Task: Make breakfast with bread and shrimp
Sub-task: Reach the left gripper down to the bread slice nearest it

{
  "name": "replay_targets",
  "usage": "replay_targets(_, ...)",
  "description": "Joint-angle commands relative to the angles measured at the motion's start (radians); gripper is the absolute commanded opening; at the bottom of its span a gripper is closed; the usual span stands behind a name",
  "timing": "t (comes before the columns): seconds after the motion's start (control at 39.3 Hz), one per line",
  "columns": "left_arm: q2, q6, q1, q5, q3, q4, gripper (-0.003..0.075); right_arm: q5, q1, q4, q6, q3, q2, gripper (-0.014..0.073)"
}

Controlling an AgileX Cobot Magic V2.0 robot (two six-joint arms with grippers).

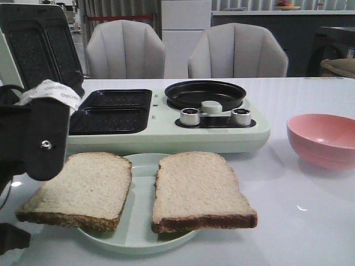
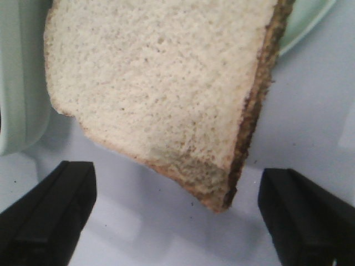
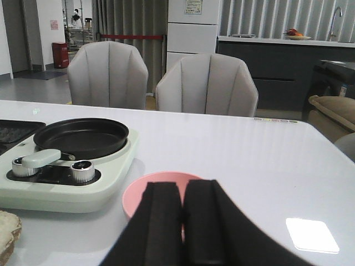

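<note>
Two bread slices lie side by side on a pale green plate: the left slice overhangs the plate's left rim, and the right slice sits beside it. My left arm hangs over the table's left, beside the left slice. In the left wrist view my left gripper is open and empty, with a corner of that slice just ahead of its two fingers, untouched. My right gripper is part open and empty, just short of the pink bowl. No shrimp shows in any view.
A pale green breakfast maker stands behind the plate, with its lid raised, dark sandwich trays, a black frying pan and two metal knobs. The pink bowl stands at the right. Two chairs stand beyond the table.
</note>
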Motion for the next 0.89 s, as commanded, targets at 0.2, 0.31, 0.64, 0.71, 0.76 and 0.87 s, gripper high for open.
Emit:
replay_targets(0.2, 0.046, -0.103, -0.036, -0.006, -0.027, 0.117, 0.0638, -0.077, -0.001, -0.012, -0.005, -0.017, -0.02, 0.0169)
replay_targets(0.31, 0.077, -0.139, -0.036, 0.002, -0.039, 0.143, 0.0638, -0.077, -0.001, -0.012, -0.005, -0.017, -0.02, 0.0169)
replay_targets(0.64, 0.148, -0.156, -0.036, 0.0, -0.054, 0.18, 0.0284, -0.077, -0.001, -0.012, -0.005, -0.017, -0.02, 0.0169)
replay_targets(0.71, 0.148, -0.156, -0.036, 0.0, -0.054, 0.178, 0.0161, -0.077, -0.001, -0.012, -0.005, -0.017, -0.02, 0.0169)
replay_targets(0.76, 0.148, -0.156, -0.036, 0.008, -0.054, 0.178, 0.0109, -0.077, -0.001, -0.012, -0.005, -0.017, -0.02, 0.0169)
replay_targets(0.87, 0.139, -0.156, -0.037, 0.036, -0.054, 0.167, 0.0118, -0.077, -0.001, -0.012, -0.005, -0.017, -0.02, 0.0169)
